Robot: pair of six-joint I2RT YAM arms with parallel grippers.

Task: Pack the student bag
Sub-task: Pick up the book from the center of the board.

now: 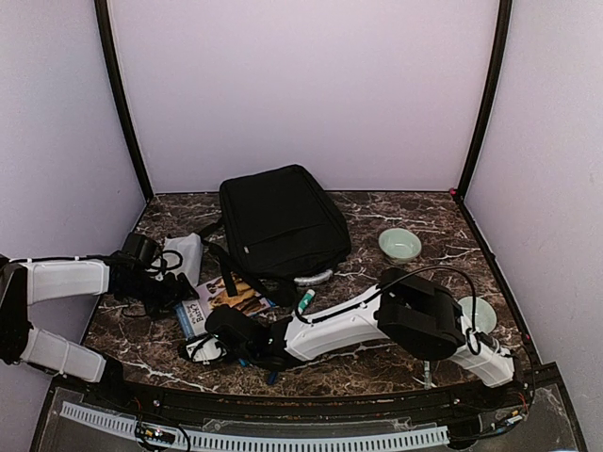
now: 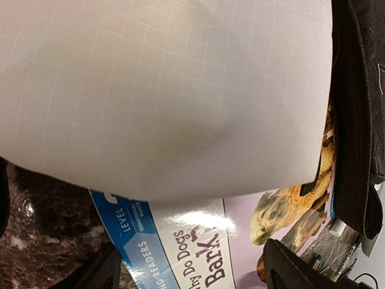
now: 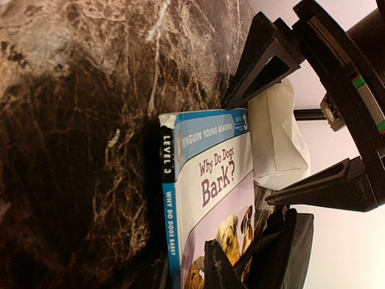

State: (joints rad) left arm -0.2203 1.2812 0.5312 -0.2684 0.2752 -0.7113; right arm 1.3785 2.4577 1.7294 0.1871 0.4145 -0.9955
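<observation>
Surface: dark brown marble-patterned tabletop (image 1: 377,369), enclosed by plain lilac walls.
Right gripper (image 3: 183,274): nearest the front edge, reached across to the left half; black fingers set either side of the book's spine edge, with a gap showing; whether they pinch it cannot be told.
Book: glossy blue-and-white children's paperback with dogs on the cover (image 3: 210,174), lying flat; its long axis runs straight ahead of the right fingers, toward the bag.
Left gripper (image 2: 189,268): fingers wide apart, flanking the book's title end, gripping nothing that shows.
Pouch: white translucent mesh zip pouch (image 2: 162,90), overlapping the book's far end.
Marker: slim teal-capped marker (image 1: 304,301), just right of the book.
Student bag: large black rectangular fabric backpack (image 1: 283,221), at table centre beyond book and both grippers; a strap trails onto the book; its opening is not visible.
Nearer arm: both are close; the right one already straddles the book.
Bowls: pale green ceramic bowls, one beside the bag (image 1: 399,245), one nearer (image 1: 478,314).
Count: one bag, one book, one pouch, two bowls, at least one marker.
</observation>
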